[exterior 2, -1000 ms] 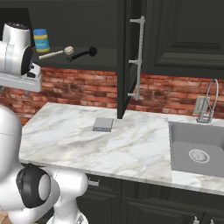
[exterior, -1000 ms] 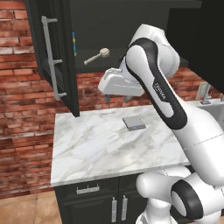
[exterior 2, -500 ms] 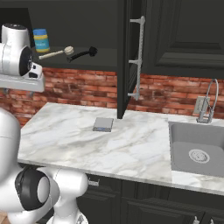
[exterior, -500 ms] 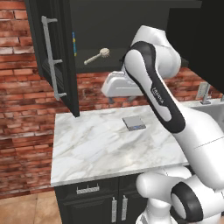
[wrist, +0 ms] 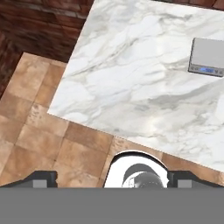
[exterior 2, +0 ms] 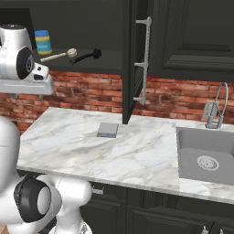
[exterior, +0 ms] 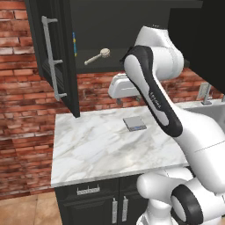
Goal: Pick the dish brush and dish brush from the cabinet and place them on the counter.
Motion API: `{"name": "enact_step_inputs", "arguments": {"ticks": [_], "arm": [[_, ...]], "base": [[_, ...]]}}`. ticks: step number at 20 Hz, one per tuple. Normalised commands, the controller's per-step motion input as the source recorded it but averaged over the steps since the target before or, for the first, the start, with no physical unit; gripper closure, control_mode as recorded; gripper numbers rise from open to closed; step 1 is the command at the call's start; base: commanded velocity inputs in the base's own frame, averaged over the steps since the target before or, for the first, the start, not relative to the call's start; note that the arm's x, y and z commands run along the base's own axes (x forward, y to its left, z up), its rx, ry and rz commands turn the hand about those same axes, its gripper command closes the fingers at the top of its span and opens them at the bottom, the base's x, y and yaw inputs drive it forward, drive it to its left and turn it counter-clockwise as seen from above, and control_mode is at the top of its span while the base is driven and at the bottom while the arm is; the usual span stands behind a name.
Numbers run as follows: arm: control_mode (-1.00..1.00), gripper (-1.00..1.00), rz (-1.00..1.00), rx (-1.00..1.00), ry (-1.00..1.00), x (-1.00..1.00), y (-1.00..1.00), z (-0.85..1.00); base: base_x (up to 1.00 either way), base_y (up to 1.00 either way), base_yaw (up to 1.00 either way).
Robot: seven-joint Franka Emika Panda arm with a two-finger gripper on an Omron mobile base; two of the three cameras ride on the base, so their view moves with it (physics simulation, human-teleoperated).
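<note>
Your claw [wrist: 111, 178] stands wide and empty above the counter [exterior: 96, 145]. Both brushes, cream [exterior 2: 59, 55] and black [exterior 2: 87, 55], lie on the open cabinet's [exterior 2: 109, 59] shelf.

Simulated home kitchen, white marble surface [exterior 2: 137, 151], grey sink [exterior 2: 205, 157] with chrome tap [exterior 2: 218, 104], red brick backsplash [exterior 2: 178, 98], black wall cabinet [exterior 2: 183, 36], tiled floor [wrist: 39, 131]

Glossy white arm [exterior: 193, 132] of rounded segments; black joint bands; small pale lettering on one band.
</note>
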Motion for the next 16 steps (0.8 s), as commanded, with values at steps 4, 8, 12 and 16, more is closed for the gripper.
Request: {"name": "enact_step_inputs", "arguments": {"ticks": [4,8,12,16], "arm": [[-1.0,-1.0,-0.11,-0.08,0.0,0.01,-0.16,0.02],[-1.0,-1.0,-0.11,-0.07,0.0,0.03,-0.13,0.03],[-1.0,-1.0,-0.1,-0.06,0.0,0.0,-0.15,0.01],[-1.0,-1.0,-0.07,-0.03,0.01,0.03,-0.12,-0.02]], "base": [[0.0,0.0,0.0],[0.0,0.0,0.0],[0.0,0.0,0.0],[0.0,0.0,0.0]]}}
